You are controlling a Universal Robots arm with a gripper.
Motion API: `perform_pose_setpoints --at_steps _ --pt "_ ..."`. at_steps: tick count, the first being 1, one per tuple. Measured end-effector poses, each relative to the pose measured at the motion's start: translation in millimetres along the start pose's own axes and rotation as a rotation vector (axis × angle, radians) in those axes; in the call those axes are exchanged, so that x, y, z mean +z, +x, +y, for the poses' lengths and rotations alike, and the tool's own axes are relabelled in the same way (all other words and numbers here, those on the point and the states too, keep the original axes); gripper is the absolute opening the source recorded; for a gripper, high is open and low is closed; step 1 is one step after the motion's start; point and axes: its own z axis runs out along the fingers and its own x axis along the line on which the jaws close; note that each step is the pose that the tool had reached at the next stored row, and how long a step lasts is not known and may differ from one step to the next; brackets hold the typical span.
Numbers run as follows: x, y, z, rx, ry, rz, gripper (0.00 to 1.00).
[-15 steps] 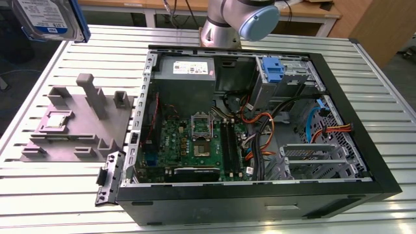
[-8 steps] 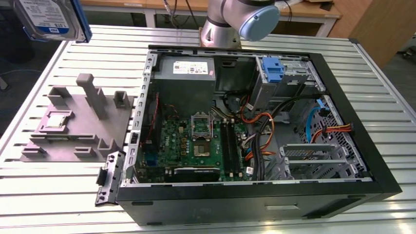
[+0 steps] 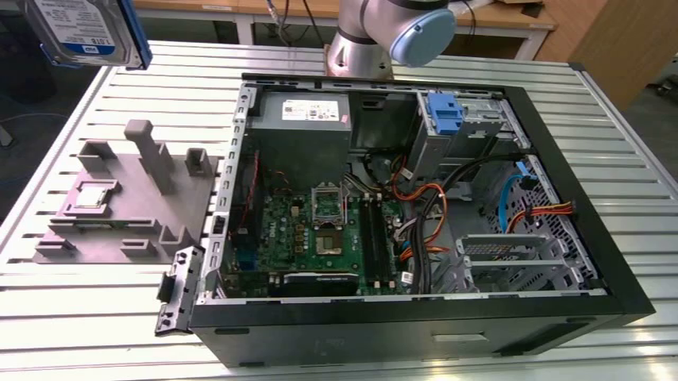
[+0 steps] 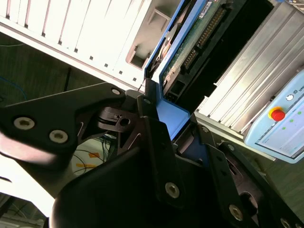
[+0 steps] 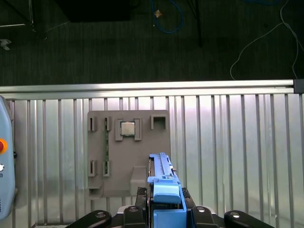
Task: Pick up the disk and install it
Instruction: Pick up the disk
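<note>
Hanging aloft at the exterior view's upper left, the disk (image 3: 82, 30) shows its white-and-blue label face; print not transcribed. The first wrist view gives it edge-on, blue frame (image 5: 164, 187) toward the camera, with the grey fixture plate (image 5: 128, 152) on the slatted table (image 5: 237, 142) beyond. The second wrist view adds the green circuit-board underside (image 4: 199, 33). Jaws clamped on the blue frame, black fingers (image 4: 156, 142) on either side. The open computer case (image 3: 424, 198) lies well apart from the disk
</note>
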Motion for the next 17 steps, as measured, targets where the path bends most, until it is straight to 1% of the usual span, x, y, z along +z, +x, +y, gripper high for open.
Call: perform_pose_setpoints --at_steps 17 --pt "-0.1 -0.2 -5.0 0.000 -0.0001 0.0000 0.37"
